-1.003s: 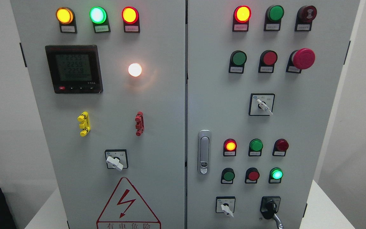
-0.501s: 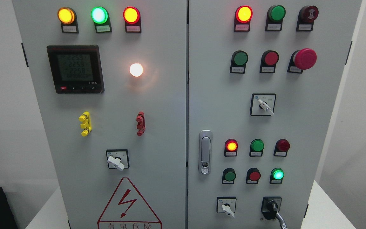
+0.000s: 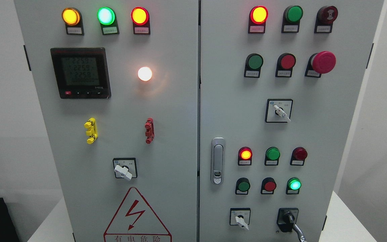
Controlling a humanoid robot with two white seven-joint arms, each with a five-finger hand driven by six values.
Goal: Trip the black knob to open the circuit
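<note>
Head view: black knob low on the right door, no hand showing

Neither hand is in the picture, so whether the fingers are spread or pressed together cannot be told, and nothing can be placed against them.

A grey cabinet with two doors fills the frame. Its left door carries a black digital meter with a lit screen, and a red-edged warning triangle at the bottom edge. A silver latch handle sits on the right door beside the seam. A red mushroom button stands out near the upper right, and a white lamp glows right of the meter. The black knob is at the right door's lower right, just right of a white selector switch. A thin grey metal piece runs from the knob to the bottom edge; what it is cannot be told.
</note>
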